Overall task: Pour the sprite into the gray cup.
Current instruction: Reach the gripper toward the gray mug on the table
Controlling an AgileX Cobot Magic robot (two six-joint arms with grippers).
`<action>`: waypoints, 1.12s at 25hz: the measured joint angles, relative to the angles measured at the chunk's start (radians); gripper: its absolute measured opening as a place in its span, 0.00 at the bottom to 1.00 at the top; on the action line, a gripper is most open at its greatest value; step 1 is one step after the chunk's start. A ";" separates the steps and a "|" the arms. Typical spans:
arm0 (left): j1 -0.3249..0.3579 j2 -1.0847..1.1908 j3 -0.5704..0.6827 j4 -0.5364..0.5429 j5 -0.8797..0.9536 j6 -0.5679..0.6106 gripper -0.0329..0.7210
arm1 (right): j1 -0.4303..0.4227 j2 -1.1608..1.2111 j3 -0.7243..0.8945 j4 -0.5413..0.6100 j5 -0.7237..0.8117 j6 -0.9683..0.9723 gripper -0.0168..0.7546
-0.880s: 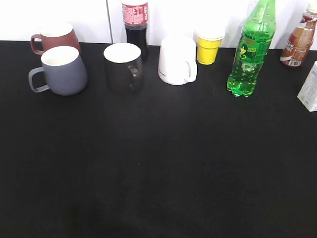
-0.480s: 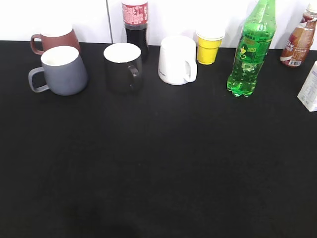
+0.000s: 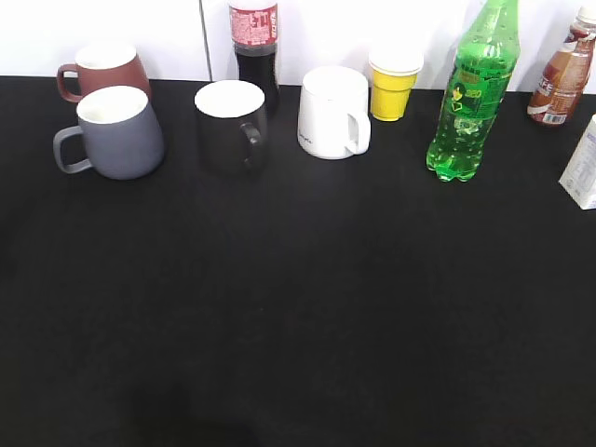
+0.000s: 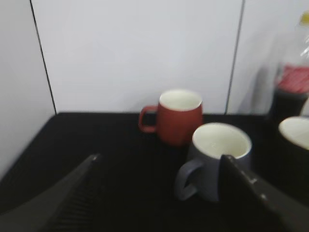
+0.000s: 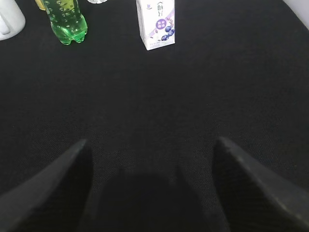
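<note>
Sprite [image 3: 471, 93] label: possibly "220", blurred. Milk carton [image 5: 156, 23]: blueberry picture, print too small to read.

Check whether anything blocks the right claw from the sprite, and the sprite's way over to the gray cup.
Nothing visible lies between the right claw and the sprite; only bare black table. Toward the gray cup, the white mug and black mug stand in the row between, so the bottle must travel in front or above.
</note>
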 joint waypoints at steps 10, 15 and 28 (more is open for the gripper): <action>-0.001 0.718 0.000 0.140 -0.586 -0.056 0.65 | 0.000 0.000 0.000 0.000 0.000 0.000 0.78; -0.001 0.912 -0.134 0.143 -0.640 -0.080 0.65 | 0.000 0.000 0.000 0.006 0.000 0.000 0.78; 0.001 1.150 -0.427 0.115 -0.649 -0.075 0.14 | 0.000 0.000 0.000 0.000 0.000 0.000 0.78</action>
